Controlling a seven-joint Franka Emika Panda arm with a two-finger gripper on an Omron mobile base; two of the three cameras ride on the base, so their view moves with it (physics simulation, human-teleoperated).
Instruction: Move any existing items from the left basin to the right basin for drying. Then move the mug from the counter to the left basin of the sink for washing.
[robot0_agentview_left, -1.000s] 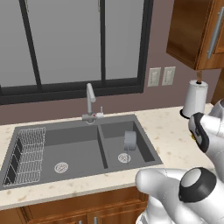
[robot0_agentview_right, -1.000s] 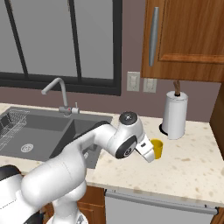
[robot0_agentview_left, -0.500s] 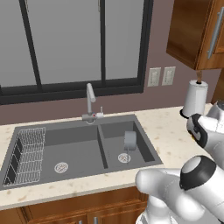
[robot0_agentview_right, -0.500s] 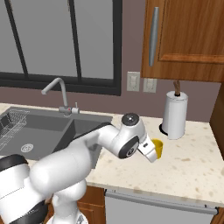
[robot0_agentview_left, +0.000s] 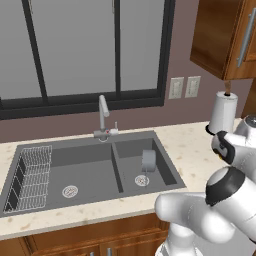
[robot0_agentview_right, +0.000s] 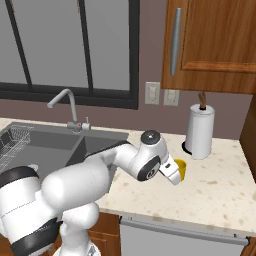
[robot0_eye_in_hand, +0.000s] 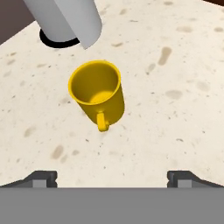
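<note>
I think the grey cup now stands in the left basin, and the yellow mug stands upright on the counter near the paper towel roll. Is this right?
Not quite. The grey cup is in the right basin, the narrower one without the rack, as the left base view shows. The rest holds: the yellow mug stands upright on the counter near the paper towel roll.

Matt speckled stone counter (robot0_eye_in_hand: 175, 65); smooth, glossy yellow mug (robot0_eye_in_hand: 98, 94); dull grey metal cup (robot0_agentview_left: 148, 161); matt dark sink (robot0_agentview_left: 90, 172); shiny metal faucet (robot0_agentview_left: 103, 117); wooden cabinets (robot0_agentview_right: 210, 45); white paper towel roll (robot0_agentview_right: 200, 131).
</note>
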